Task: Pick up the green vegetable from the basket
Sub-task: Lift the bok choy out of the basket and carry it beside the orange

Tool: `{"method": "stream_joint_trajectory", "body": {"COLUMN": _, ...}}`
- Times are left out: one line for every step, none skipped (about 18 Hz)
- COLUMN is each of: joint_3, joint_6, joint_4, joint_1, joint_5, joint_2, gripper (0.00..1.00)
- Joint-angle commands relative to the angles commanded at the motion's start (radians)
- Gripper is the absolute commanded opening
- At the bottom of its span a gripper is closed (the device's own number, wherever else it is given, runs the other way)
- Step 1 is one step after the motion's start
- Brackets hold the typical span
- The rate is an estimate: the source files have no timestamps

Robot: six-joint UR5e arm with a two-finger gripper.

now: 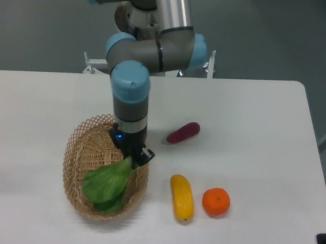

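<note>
The green vegetable (108, 183), a bok choy with broad dark leaves, hangs over the middle of the tan wicker basket (82, 149). Its pale stem end is up at the gripper (132, 157), which is shut on it. The leaves droop toward the basket's lower left rim, seemingly lifted off the basket floor. The arm comes down from the upper middle and covers the basket's upper right rim.
A purple oblong vegetable (183, 132) lies on the white table right of the basket. A yellow oblong fruit (182, 197) and an orange (216, 201) lie near the front, just right of the basket. The table's right edge runs at the far right.
</note>
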Motion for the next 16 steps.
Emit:
{"method": "stream_joint_trajectory", "body": {"joint_3": 0.009, "joint_6": 0.023, "joint_4": -0.005, "joint_1": 0.015, "joint_5": -0.002, "joint_2": 0.009, "gripper": 0.36}}
{"method": "stream_joint_trajectory", "body": {"joint_3": 0.017, "joint_6": 0.040, "joint_4": -0.009, "joint_1": 0.037, "joint_5": -0.002, "joint_2": 0.026, "gripper": 0.36}}
{"method": "stream_joint_trajectory", "body": {"joint_3": 0.028, "joint_6": 0.055, "joint_4": -0.012, "joint_1": 0.055, "joint_5": -0.003, "joint_2": 0.034, "gripper": 0.36}}
{"method": "stream_joint_trajectory", "body": {"joint_3": 0.041, "joint_6": 0.078, "joint_4": -0.014, "joint_1": 0.077, "joint_5": -0.005, "joint_2": 0.034, "gripper": 0.36}}
{"method": "stream_joint_trajectory", "body": {"joint_3": 0.051, "joint_6": 0.107, "joint_4": -0.014, "joint_1": 0.097, "joint_5": -0.012, "joint_2": 0.035, "gripper": 0.36}}
{"method": "stream_joint_trajectory", "body": {"joint_3": 0.058, "joint_6": 0.140, "joint_4": -0.014, "joint_1": 0.124, "joint_5": -0.017, "joint_2": 0.035, "gripper": 0.36}}
{"method": "stream_joint_trajectory", "body": {"joint_3": 0.063, "joint_6": 0.175, "joint_4": -0.014, "joint_1": 0.149, "joint_5": -0.018, "joint_2": 0.035, "gripper": 0.36}}
{"method": "stream_joint_trajectory", "body": {"joint_3": 0.064, "joint_6": 0.209, "joint_4": -0.014, "joint_1": 0.175, "joint_5": -0.018, "joint_2": 0.035, "gripper": 0.36}}
{"method": "stream_joint_trajectory", "body": {"joint_3": 0.064, "joint_6": 0.247, "joint_4": -0.014, "joint_1": 0.207, "joint_5": -0.018, "joint_2": 0.035, "gripper": 0.36}}
{"method": "stream_joint_trajectory", "body": {"joint_3": 0.064, "joint_6": 0.284, "joint_4": -0.014, "joint_1": 0.236, "joint_5": -0.017, "joint_2": 0.035, "gripper": 0.36}}
{"method": "stream_joint_trajectory", "body": {"joint_3": 0.069, "joint_6": 0.319, "joint_4": -0.014, "joint_1": 0.262, "joint_5": -0.018, "joint_2": 0.035, "gripper": 0.36}}
{"method": "stream_joint_trajectory", "body": {"joint_3": 0.078, "joint_6": 0.347, "joint_4": -0.015, "joint_1": 0.290, "joint_5": -0.018, "joint_2": 0.035, "gripper": 0.36}}
{"method": "stream_joint_trajectory", "body": {"joint_3": 0.089, "joint_6": 0.370, "joint_4": -0.020, "joint_1": 0.310, "joint_5": -0.018, "joint_2": 0.035, "gripper": 0.36}}
{"method": "stream_joint_trajectory", "body": {"joint_3": 0.104, "joint_6": 0.390, "joint_4": -0.029, "joint_1": 0.327, "joint_5": -0.020, "joint_2": 0.035, "gripper": 0.36}}
{"method": "stream_joint_trajectory", "body": {"joint_3": 0.121, "joint_6": 0.401, "joint_4": -0.034, "joint_1": 0.342, "joint_5": -0.020, "joint_2": 0.035, "gripper": 0.36}}
{"method": "stream_joint_trajectory", "body": {"joint_3": 0.133, "joint_6": 0.404, "joint_4": -0.037, "joint_1": 0.354, "joint_5": -0.020, "joint_2": 0.031, "gripper": 0.36}}
